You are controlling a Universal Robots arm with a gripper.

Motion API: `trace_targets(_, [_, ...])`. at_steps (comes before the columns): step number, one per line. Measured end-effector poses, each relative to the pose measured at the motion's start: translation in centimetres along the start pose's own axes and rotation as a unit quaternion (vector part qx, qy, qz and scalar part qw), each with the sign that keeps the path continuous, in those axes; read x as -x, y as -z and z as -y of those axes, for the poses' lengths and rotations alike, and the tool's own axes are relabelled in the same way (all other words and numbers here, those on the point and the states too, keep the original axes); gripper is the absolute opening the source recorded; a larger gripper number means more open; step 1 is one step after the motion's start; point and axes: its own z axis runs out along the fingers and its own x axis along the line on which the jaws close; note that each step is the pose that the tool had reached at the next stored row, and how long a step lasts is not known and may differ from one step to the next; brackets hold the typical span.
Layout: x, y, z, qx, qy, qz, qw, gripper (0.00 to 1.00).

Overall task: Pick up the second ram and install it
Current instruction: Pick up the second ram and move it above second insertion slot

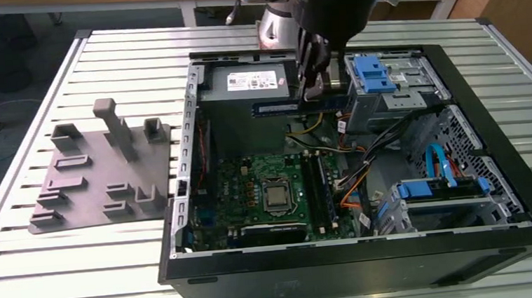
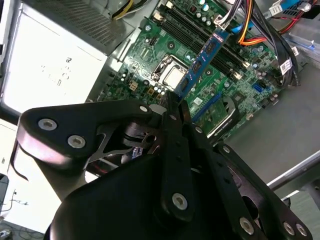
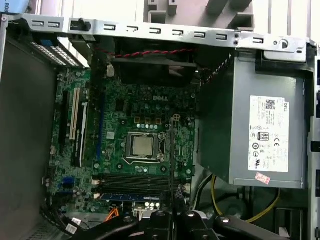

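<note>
Second ram [image 1: 280,108] is off the tabletop [image 1: 115,272], clamped near its middle between the fingers [image 2: 175,140], which are closed tight on its flat faces. It hangs roughly level inside the open case [image 1: 368,265], above the motherboard [image 1: 258,174]. Step in hand, judged: carrying to the memory slots [image 1: 322,187]. Seating calls for edge-down alignment along a free slot.

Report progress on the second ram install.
Done: the ram is picked up and clear of the grey tray. In hand: the gripper is shut on the middle of it and holds it in the air inside the open case, above the motherboard. Left: seating it, since it is not yet in a slot.
</note>
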Motion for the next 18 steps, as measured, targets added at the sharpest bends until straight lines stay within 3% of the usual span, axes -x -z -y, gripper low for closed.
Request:
trace_targets(3, [-0.24, -0.53, 0.04, -0.0001, -0.003, 0.0002, 1.0, 0.11])
trace_targets(11, [-1.74, -1.86, 0.07, -0.0006, -0.013, 0.0011, 0.9999, 0.11])
trace_targets(18, [-1.93, -3.01, 0.22, -0.0007, -0.015, 0.0011, 0.9999, 0.11])
